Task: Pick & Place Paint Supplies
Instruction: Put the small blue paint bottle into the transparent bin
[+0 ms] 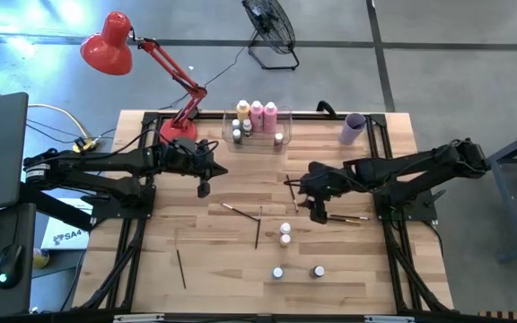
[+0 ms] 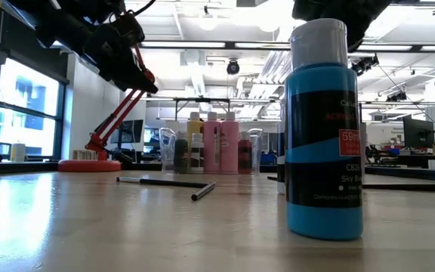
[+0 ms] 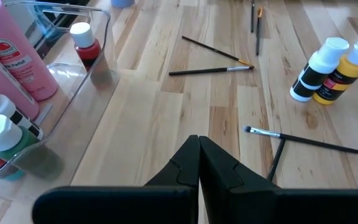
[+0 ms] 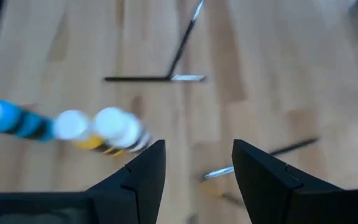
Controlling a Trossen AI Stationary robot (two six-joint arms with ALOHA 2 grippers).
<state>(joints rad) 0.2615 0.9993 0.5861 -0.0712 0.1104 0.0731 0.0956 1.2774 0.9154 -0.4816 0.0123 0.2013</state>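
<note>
From above, the left gripper [image 1: 204,188] hangs over bare table just near of the clear bin [image 1: 260,141], fingers pressed together, holding nothing. The right gripper [image 1: 318,213] hovers mid-table, fingers spread, empty, with a paintbrush [image 1: 346,218] beside it. Three tall bottles [image 1: 257,114] stand in the bin; four tiny bottles [image 1: 284,234] sit nearer, with brushes [image 1: 240,212] scattered left of them. At table level, a sky-blue bottle [image 2: 325,128] looms close, with two crossed brushes [image 2: 174,183] farther off. The left wrist shows shut fingers [image 3: 219,174] above the wood, a red-filled small bottle [image 3: 84,45] in the bin. The right wrist shows parted fingers [image 4: 263,171] over wood, a yellow bottle [image 4: 107,132] beyond.
</note>
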